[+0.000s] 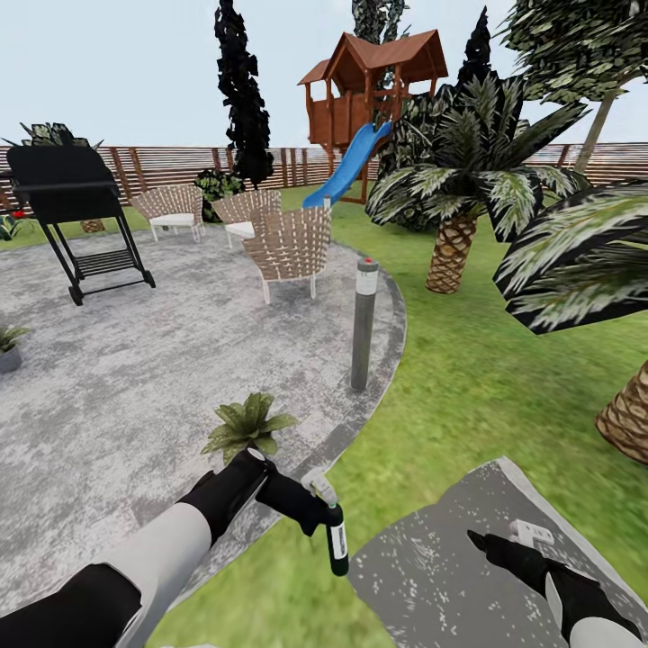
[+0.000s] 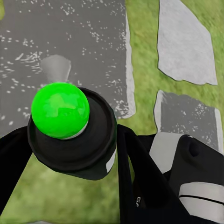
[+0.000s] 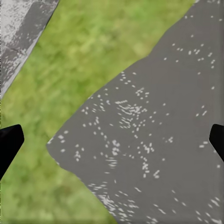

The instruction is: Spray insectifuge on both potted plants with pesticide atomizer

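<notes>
My left gripper [image 1: 313,506] is shut on the pesticide atomizer [image 1: 337,544], a dark green bottle hanging upright over the grass at the patio's edge. In the left wrist view the atomizer [image 2: 70,135] appears end-on, dark and round with a bright green dome, between the black fingers [image 2: 135,177]. One potted plant [image 1: 247,427] stands on the grey patio [image 1: 135,396] just beyond my left hand. The other potted plant [image 1: 9,346] is at the patio's far left edge. My right gripper [image 1: 500,541] hangs open over a grey paving slab [image 1: 432,576], its fingertips [image 3: 10,142] spread wide.
A grey lamp post [image 1: 363,324] rises at the patio rim ahead. Wicker chairs [image 1: 290,245] and a black grill [image 1: 76,211] stand farther back. Palm trees [image 1: 454,243] crowd the lawn on the right. A wooden playhouse with a blue slide [image 1: 346,171] backs onto the fence.
</notes>
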